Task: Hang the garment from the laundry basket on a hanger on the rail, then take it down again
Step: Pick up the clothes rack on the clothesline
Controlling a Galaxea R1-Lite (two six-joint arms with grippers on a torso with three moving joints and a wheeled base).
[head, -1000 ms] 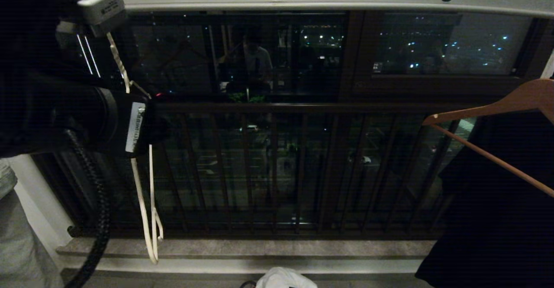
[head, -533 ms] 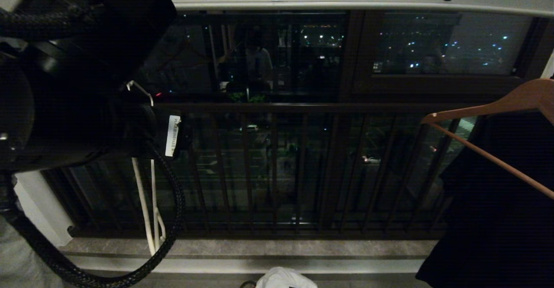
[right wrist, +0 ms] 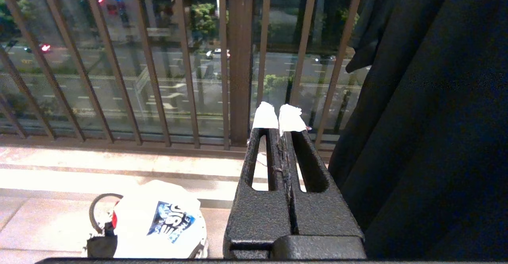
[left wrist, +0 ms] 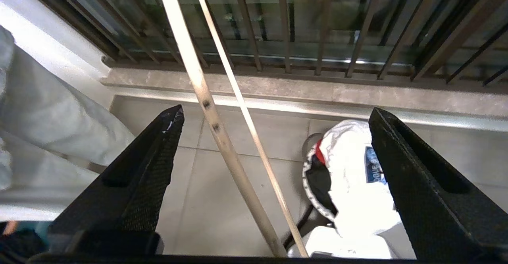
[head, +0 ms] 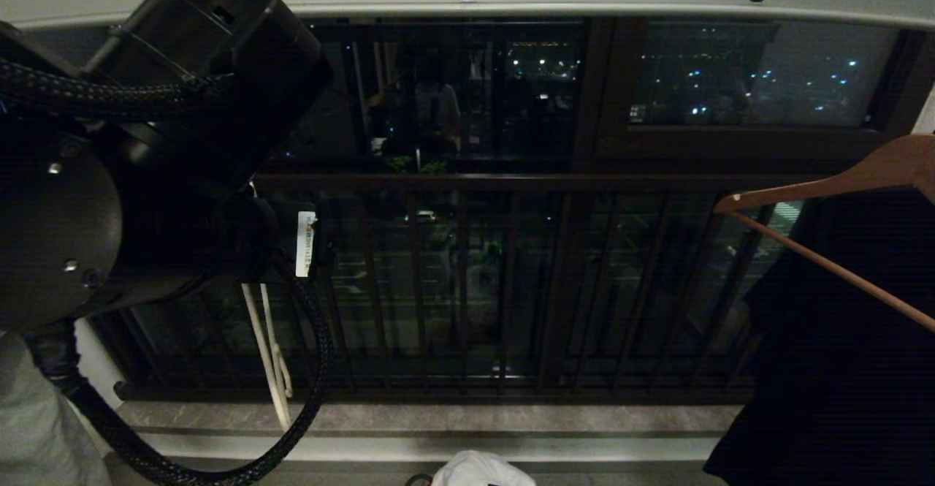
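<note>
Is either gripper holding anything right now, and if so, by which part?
Nothing is held. The left gripper has its jaws wide apart, with the hanger hanging between them untouched. The right gripper is shut on nothing.

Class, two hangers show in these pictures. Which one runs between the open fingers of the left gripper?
The pale wooden hanger, bare, passes untouched through the left gripper. The thick brown wooden hanger hangs off to the right, in front of a black garment.
</note>
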